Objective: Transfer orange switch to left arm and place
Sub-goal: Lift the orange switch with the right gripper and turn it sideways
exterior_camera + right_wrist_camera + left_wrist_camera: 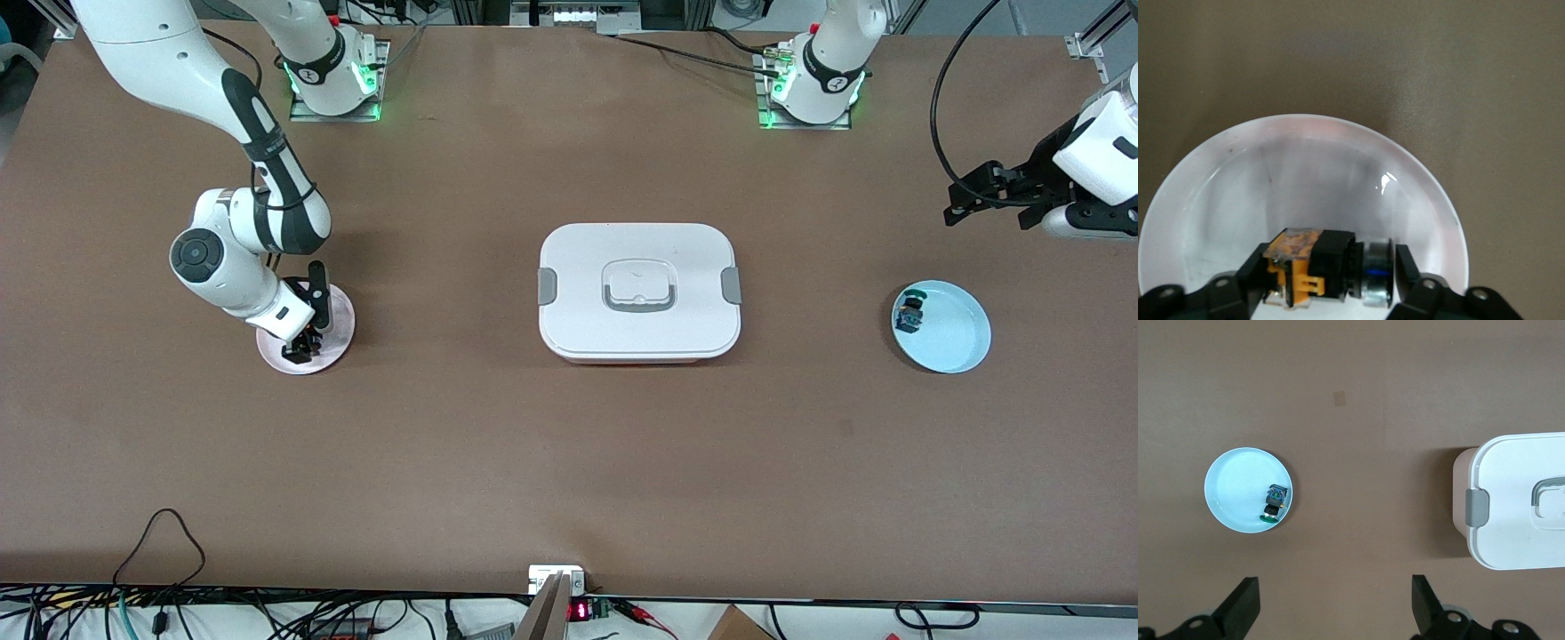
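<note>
Step in hand: the pick-up. Right gripper (1331, 277) is down in the pink plate (342, 322), which sits toward the right arm's end of the worktop (569, 462), well apart from the box (638, 291). The orange switch (1328, 270) lies on its side in that plate, btwn the fingers (1251, 273). They bracket it at both ends, but whether they're pinching yet or just about to, can't tell.

Left gripper (1331, 607) waits up in the air toward the left arm's end, fingers spread, nothing in them. The blue plate (956, 342) w/ the green-blue switch (910, 311) sits on the worktop at that end, well apart from the box.

Next, by my read: firm the pinch, lift straight up, then carry the switch back toward the right arm's base, away from the box.

Writing: none readable on box, plates or switch.
</note>
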Action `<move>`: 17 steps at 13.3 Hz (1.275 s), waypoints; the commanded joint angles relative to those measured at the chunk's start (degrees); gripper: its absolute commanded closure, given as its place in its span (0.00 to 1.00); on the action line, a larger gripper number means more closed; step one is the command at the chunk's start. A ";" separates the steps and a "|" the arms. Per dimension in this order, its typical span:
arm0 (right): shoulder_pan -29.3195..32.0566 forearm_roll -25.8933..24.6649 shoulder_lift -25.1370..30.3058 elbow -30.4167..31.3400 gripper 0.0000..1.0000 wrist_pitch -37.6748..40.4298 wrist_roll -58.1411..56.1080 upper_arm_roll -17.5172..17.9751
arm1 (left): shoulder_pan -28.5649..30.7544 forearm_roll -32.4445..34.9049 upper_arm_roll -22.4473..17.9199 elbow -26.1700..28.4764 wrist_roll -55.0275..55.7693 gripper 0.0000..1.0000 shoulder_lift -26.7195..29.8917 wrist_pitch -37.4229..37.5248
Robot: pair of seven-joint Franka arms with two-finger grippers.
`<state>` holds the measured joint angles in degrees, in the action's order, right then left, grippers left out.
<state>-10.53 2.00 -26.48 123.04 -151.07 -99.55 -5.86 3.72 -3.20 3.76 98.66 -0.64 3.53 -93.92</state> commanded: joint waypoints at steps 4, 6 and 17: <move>0.60 1.87 9.49 -7.87 1.00 20.14 -1.18 -0.20 | -0.03 0.47 -0.24 0.22 0.12 0.00 0.78 0.40; 0.51 1.87 14.41 -12.97 1.00 32.80 1.45 -2.30 | -0.03 0.47 -0.24 0.22 0.12 0.00 0.52 0.40; 0.25 -1.56 22.52 -33.83 1.00 63.27 7.88 -5.48 | -0.29 -0.06 -0.16 -2.86 0.38 0.00 -1.95 1.10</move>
<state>-10.24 1.38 -2.86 90.62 -89.15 -92.55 -11.55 3.77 -3.20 3.67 97.61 -0.64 2.67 -94.01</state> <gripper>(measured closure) 0.273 0.000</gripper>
